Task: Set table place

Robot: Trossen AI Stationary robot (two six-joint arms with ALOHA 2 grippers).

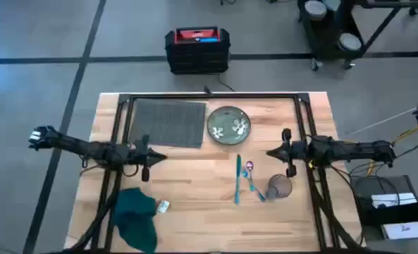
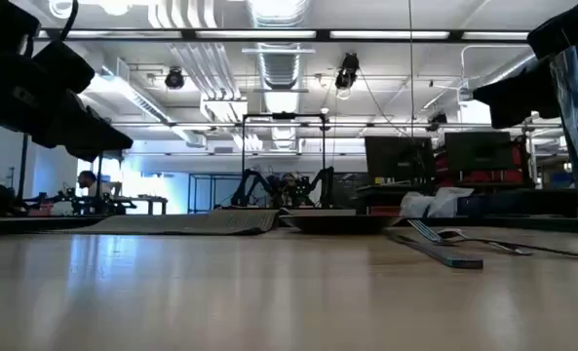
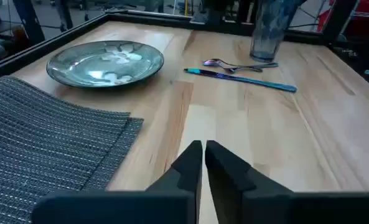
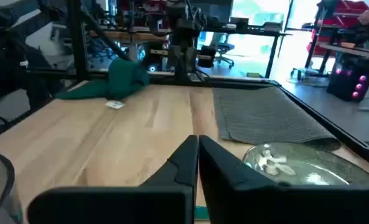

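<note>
I judge that nothing is set yet. The dark grey ribbed rectangular placemat (image 1: 168, 123) lies flat at the far left part of the light-wood butcher-block table (image 1: 194, 190), and the round green glazed plate with white flowers (image 1: 228, 125) sits just beside its right edge, not on it.

My left gripper (image 3: 203, 160) hangs above bare wood near the placemat's near right corner, fingers pressed together and holding nothing. My right gripper (image 4: 197, 157) waits over the table on the other side, near the plate, fingers also together and empty.

The blue-handled cutlery (image 1: 242, 180) lies in a loose bunch nearer to me than the plate, next to the clear drinking glass (image 1: 280, 188). How many pieces are there I cannot count; I think a fork and a spoon are among them. The crumpled dark green cloth napkin (image 1: 137, 215) is at the near left.

The next move, I believe, is to bring the plate onto the placemat. For this one gripper must open and take the low rim, which gives little to hold.
</note>
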